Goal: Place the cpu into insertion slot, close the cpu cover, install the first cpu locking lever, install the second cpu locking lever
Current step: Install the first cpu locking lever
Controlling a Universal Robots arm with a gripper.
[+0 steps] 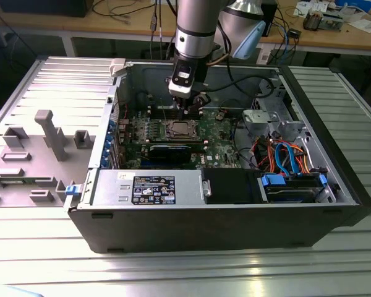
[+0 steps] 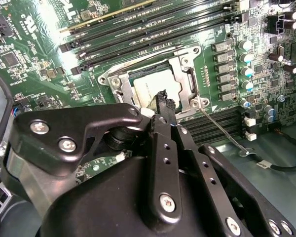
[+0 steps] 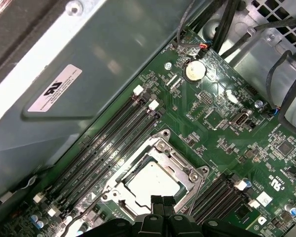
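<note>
while the power supply (image 1: 154, 187) lines the case's near side, the cpu (image 3: 150, 180) lies farther in, already seated in the insertion slot (image 1: 168, 130) with the cpu cover (image 3: 181, 159) down around it. the gripper (image 3: 163, 203) hangs at the socket's edge, fingers pressed together and carrying nothing, near a thin wire lever (image 2: 222, 129) jutting from the socket's corner. this looks like the lever stage, which calls for a firm downward push and a sideways hook.

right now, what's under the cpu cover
The cpu: its silvery top shows through the cut-out of the cpu cover, which lies over its edges. Anything beneath the cpu is covered, and the gripper hides part of the cover.
</note>
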